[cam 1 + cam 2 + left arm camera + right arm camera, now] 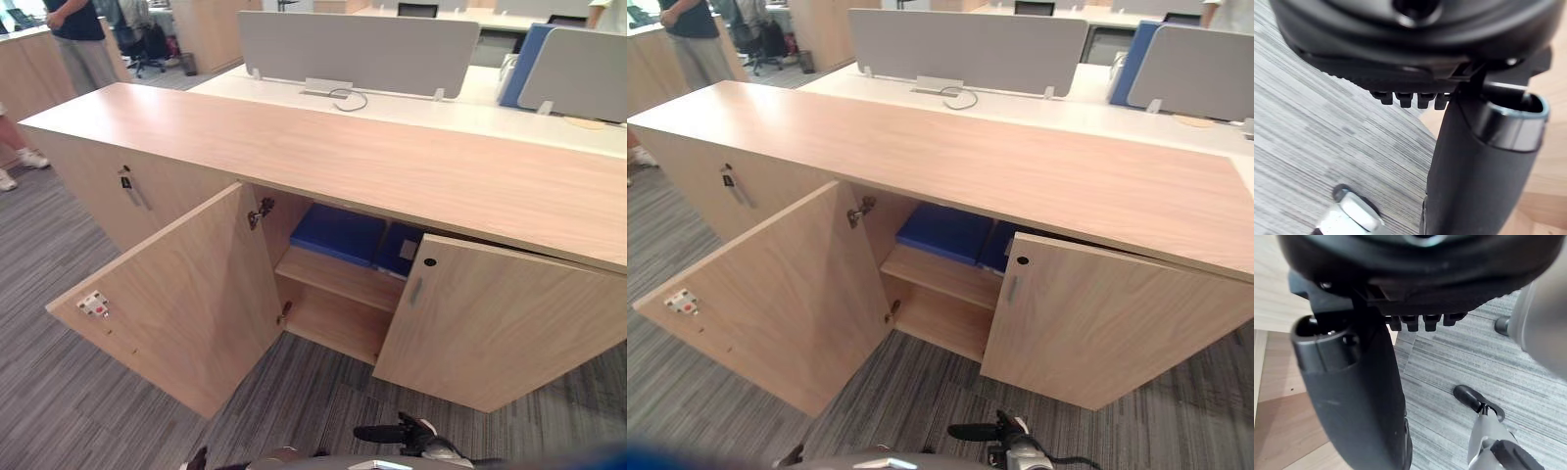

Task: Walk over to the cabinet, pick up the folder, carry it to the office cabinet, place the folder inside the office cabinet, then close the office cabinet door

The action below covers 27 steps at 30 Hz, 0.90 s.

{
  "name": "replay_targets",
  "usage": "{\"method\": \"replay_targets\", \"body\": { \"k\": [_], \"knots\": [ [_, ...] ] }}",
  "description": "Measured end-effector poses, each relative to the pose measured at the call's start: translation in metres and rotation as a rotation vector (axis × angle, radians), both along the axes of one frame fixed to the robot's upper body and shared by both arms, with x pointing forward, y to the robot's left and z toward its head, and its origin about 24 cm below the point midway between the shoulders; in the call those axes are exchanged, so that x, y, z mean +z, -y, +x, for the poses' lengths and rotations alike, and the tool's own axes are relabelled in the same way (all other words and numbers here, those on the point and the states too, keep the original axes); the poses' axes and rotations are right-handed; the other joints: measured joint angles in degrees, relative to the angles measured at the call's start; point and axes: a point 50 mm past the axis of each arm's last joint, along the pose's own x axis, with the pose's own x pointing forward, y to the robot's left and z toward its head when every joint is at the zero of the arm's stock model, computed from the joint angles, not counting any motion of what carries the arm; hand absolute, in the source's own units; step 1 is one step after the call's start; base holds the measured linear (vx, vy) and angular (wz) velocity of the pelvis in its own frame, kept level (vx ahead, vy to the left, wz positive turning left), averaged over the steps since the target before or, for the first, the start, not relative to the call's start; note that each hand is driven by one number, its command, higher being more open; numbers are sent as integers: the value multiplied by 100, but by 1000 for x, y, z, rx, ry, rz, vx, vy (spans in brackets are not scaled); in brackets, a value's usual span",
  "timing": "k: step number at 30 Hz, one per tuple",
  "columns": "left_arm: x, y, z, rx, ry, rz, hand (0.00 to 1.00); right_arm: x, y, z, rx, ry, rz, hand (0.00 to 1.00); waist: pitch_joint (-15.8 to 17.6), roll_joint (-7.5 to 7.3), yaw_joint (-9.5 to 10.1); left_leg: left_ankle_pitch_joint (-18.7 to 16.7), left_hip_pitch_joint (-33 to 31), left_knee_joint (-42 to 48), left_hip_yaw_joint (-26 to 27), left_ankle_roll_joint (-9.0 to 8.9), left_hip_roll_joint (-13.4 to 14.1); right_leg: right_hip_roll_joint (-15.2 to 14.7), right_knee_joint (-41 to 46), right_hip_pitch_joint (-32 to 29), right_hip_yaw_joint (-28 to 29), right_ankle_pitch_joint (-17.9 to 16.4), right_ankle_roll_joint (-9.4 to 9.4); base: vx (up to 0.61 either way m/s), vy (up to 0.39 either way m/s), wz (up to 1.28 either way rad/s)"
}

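My left robot hand (1475, 193) and right robot hand (1354, 423) hang with fingers apart, holding nothing. At twelve o'clock the blue folder (338, 233) lies flat on the cabinet (392, 166) shelf (338, 277); its left door (186, 294) stands wide open at nine o'clock, and its right door (490, 323) is ajar at three.

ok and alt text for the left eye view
A long light-wood office cabinet with both doors open, the left door swung wide and the right door partly, showing blue folders on its upper shelf. Grey striped carpet in front, desks with grey dividers behind.
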Motion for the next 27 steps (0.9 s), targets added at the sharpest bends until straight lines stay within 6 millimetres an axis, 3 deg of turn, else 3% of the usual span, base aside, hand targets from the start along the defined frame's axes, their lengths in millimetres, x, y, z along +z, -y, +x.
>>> {"method": "replay_targets", "body": {
  "k": [2, 4, 6, 7, 8, 9, 10, 11, 13, 16, 17, 19, 21, 26, 27],
  "knots": [
    [0, 0, 1, 35, 12, -9, 100, -3, -10, -10, -8, -34, 27, 100, -1, 27, -11, 241, -74, -277, -547, -211, 162, 258, -444, 239, -578, 178, -110, 62, -257, 108],
    [2, -4, 8, 47, 34, -3, 100, -2, -14, -8, -10, -24, 40, 100, 59, -16, 1, 330, -153, -327, -934, -305, 234, 424, -719, 450, -1012, 267, -189, 89, -214, 103],
    [5, -6, 20, 116, 97, -20, 100, 0, -15, -2, -22, 5, 43, 100, 208, -104, 23, 335, -306, -209, -927, -357, 269, 528, -740, 544, -1378, 283, -212, 58, -181, 94],
    [6, -7, 23, 132, 113, -23, 100, 0, -12, -1, -52, 12, 42, 100, 214, -111, 8, 300, -409, -124, -531, -308, 302, 540, -734, 540, -1472, 290, -224, 18, -107, 82],
    [8, -7, 30, 149, 145, -27, 100, 2, -5, 3, -115, 34, 36, 100, 271, -91, -43, 18, -709, 370, 741, 34, 503, 557, -701, 535, -1647, 294, -256, 0, -32, 46],
    [8, -7, 33, 156, 158, -33, 100, 2, -1, 5, -142, 40, 30, 100, 308, -89, -65, -189, -895, 791, 1524, 137, 714, 558, -676, 543, -1703, 276, -287, 24, 7, 49],
    [9, -1, 35, 162, 174, -50, 100, 3, 14, 4, -191, 48, -1, 100, 287, 55, -89, -533, -1193, 1458, 2864, 281, 1170, 624, -643, 583, -1830, 254, -306, 62, 46, 32],
    [9, 3, 36, 156, 181, -59, 100, 3, 22, 2, -207, 45, -16, 100, 276, 163, -84, -600, -1228, 1541, 3143, 356, 1209, 653, -609, 598, -1861, 232, -293, 93, 102, 52],
    [14, 4, 51, 89, 241, -77, 100, 4, 42, 0, -271, 46, -50, 100, 353, 134, -142, -415, -1167, 1084, 3039, 464, 839, 422, -522, 522, -2049, 55, -277, 87, 155, 73],
    [16, 6, 52, 100, 261, -108, 100, 4, 52, -8, -335, 33, -63, 100, 386, 127, -223, -386, -808, 278, 3335, 485, 602, 227, -704, 639, -2252, 133, -405, 42, 93, 57],
    [15, 9, 48, 129, 261, -130, 100, 2, 53, -15, -360, 24, -58, 100, 373, 169, -260, -223, -534, -138, 3373, 493, 475, 185, -844, 780, -2241, 231, -554, 63, 85, 31],
    [14, 11, 41, 157, 255, -163, 100, 0, 49, -25, -386, 9, -44, 100, 303, 272, -299, 344, -120, -944, 3127, 525, 320, 167, -805, 845, -2249, 262, -604, 89, 64, 43],
    [16, 15, 45, 187, 290, -208, 100, 1, 51, -23, -410, 28, -26, 100, 278, 360, -424, 531, -53, -1227, 2842, 528, 232, 186, -835, 860, -2251, 234, -590, 66, 26, 62],
    [23, 17, 56, 293, 376, -251, 100, 1, 51, -23, -423, 28, -22, 100, 287, 369, -422, 595, -7, -1228, 2606, 560, 147, 213, -952, 1009, -2317, 220, -518, 25, -27, 29],
    [26, 13, 58, 333, 396, -240, 100, 1, 50, -24, -428, 26, -19, 100, 296, 359, -425, 621, 60, -1229, 2593, 596, 114, 200, -976, 1118, -2354, 252, -329, 20, -100, 10]
  ]
}}
